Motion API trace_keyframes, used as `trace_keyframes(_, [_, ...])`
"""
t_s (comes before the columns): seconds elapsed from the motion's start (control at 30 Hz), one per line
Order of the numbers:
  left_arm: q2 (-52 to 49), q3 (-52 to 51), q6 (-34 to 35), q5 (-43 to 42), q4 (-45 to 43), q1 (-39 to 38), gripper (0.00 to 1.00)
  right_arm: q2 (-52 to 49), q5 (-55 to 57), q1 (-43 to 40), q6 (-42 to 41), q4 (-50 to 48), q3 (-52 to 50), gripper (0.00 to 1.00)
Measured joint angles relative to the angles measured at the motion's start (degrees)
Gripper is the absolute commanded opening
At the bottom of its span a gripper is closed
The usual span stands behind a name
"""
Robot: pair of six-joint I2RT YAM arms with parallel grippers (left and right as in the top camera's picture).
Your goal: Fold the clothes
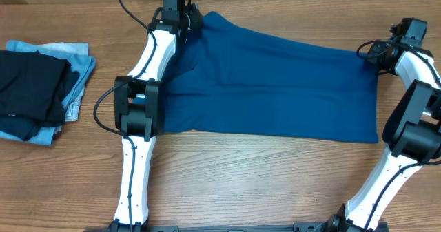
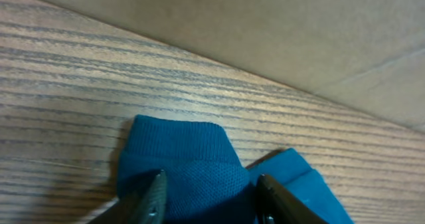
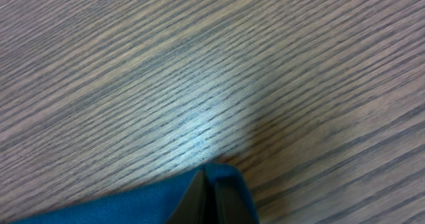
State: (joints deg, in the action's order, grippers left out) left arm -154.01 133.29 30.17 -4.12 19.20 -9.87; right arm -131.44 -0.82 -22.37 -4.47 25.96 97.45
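Observation:
The deep-blue clothes (image 1: 275, 87), one shirt, lie spread flat across the middle of the wooden table. My left gripper (image 1: 187, 18) is at the shirt's far left corner. In the left wrist view its jaws stand apart on either side of a bunched fold of blue fabric (image 2: 192, 157), the left gripper (image 2: 209, 197) straddling it. My right gripper (image 1: 377, 53) is at the shirt's far right corner. In the right wrist view the right gripper (image 3: 211, 187) is pinched shut on the blue corner (image 3: 133, 207), which lies low on the wood.
A folded black garment (image 1: 31, 87) lies on a folded pale light-blue garment (image 1: 79, 74) at the table's left edge. A beige wall (image 2: 265, 31) rises just behind the far table edge, close to the left gripper.

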Motion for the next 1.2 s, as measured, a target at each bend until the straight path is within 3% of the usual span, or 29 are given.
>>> trace_keyframes(0.1, [0.0, 0.0, 0.3, -0.2, -0.3, 0.0, 0.04, 0.0, 0.0, 0.0, 0.0, -0.4, 0.0, 0.04])
trace_keyframes(0.33, [-0.3, 6.1, 0.3, -4.6, 5.3, 1.5, 0.04, 0.0, -0.8, 0.0, 0.0, -3.4, 0.0, 0.04])
trace_keyframes(0.5, [-0.7, 19.3, -5.1, -5.8, 16.1, 2.8, 0.04, 0.0, -5.0, 0.0, 0.0, -4.4, 0.0, 0.04])
trace_keyframes(0.7, [-0.7, 22.8, -9.6, -5.8, 22.3, 2.8, 0.04, 0.8, -5.8, 0.0, 0.0, -3.8, 0.0, 0.04])
trace_keyframes(0.97, [-0.7, 31.2, -13.9, -5.7, 34.6, 2.8, 0.04, 10.6, -5.8, 0.0, 0.0, 4.8, 0.0, 0.04])
trace_keyframes(1.2, [-0.7, 39.3, -15.4, -5.1, 51.2, 2.8, 0.04, 15.5, -5.7, 0.0, 0.0, 17.9, 0.0, 0.04])
